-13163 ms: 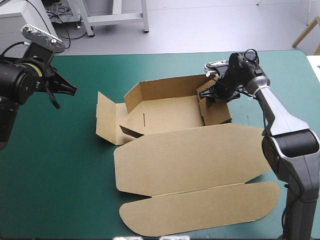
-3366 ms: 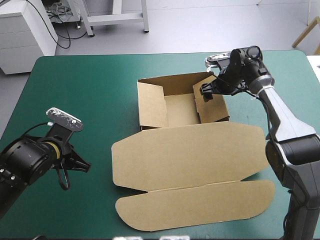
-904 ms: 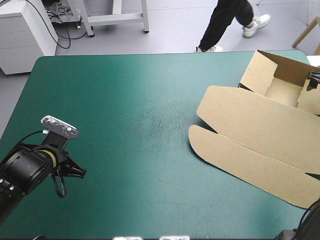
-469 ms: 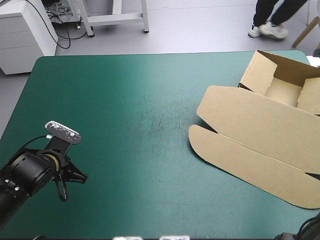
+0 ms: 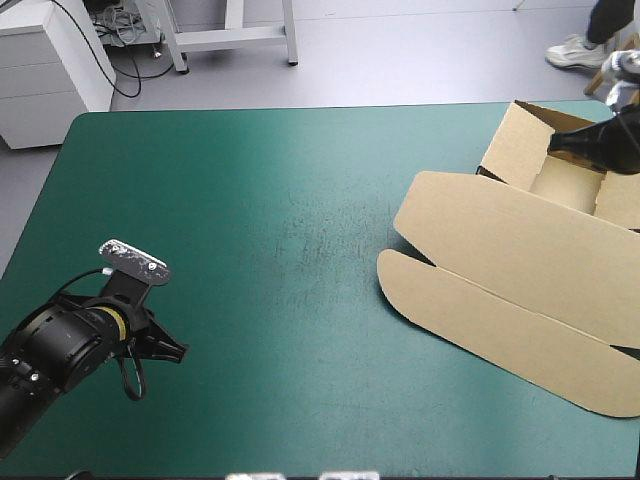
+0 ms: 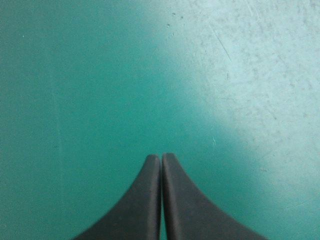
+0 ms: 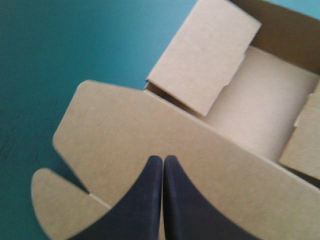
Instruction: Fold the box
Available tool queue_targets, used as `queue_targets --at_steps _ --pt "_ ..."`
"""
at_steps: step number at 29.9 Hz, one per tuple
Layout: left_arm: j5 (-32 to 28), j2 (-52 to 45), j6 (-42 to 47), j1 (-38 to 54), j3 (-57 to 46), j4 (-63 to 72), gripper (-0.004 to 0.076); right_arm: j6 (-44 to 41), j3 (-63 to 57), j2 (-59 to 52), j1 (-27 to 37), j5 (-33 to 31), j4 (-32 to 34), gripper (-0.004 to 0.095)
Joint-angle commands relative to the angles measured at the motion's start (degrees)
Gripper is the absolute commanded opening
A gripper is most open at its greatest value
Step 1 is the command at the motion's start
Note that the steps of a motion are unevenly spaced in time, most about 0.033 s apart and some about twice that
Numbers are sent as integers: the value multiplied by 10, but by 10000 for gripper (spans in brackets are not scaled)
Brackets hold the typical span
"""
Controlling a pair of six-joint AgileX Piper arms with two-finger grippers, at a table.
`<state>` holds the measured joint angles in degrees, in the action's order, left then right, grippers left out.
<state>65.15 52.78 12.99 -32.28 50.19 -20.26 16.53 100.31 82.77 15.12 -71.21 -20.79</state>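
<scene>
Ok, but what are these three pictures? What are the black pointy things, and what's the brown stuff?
It is a robot with two arms at a table with a teal-green cover. One picture looks down from above. The other two come from small cameras on the robot's wrists, looking along its grippers, which work like hands. The black pointy things are their fingers, pressed together. The left gripper is shut over bare table near the front left. The right gripper is shut too, above the box. The brown stuff is that box: cardboard folded into an open tray, its lid lying flat, at the table's right side. Neither gripper seems to hold anything.
</scene>
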Motion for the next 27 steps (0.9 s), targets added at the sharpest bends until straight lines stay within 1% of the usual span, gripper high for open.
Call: queue_targets --at_steps 1,5,9,14,18,21,27 --pt "-21 -6 7 -2 12 -9 -10 21 -61 -73 -48 22 -14 -14" --pt "-30 -16 7 -2 -14 -9 -10 51 -169 -139 -107 26 -14 -14" --pt "-43 -42 7 -2 -62 -4 -10 61 -282 -198 -142 53 -14 -14" --pt "-49 -92 7 -2 -118 38 -10 61 -413 -277 -151 98 -22 -14" --pt "-52 -144 7 -2 -150 51 -10 70 -528 -352 -152 160 -23 -14" --pt "-52 -186 7 -2 -170 51 -10 75 -591 -401 -152 193 -23 -14" --pt "-52 -261 7 -2 -191 49 -10 75 -673 -473 -152 223 -23 -14"
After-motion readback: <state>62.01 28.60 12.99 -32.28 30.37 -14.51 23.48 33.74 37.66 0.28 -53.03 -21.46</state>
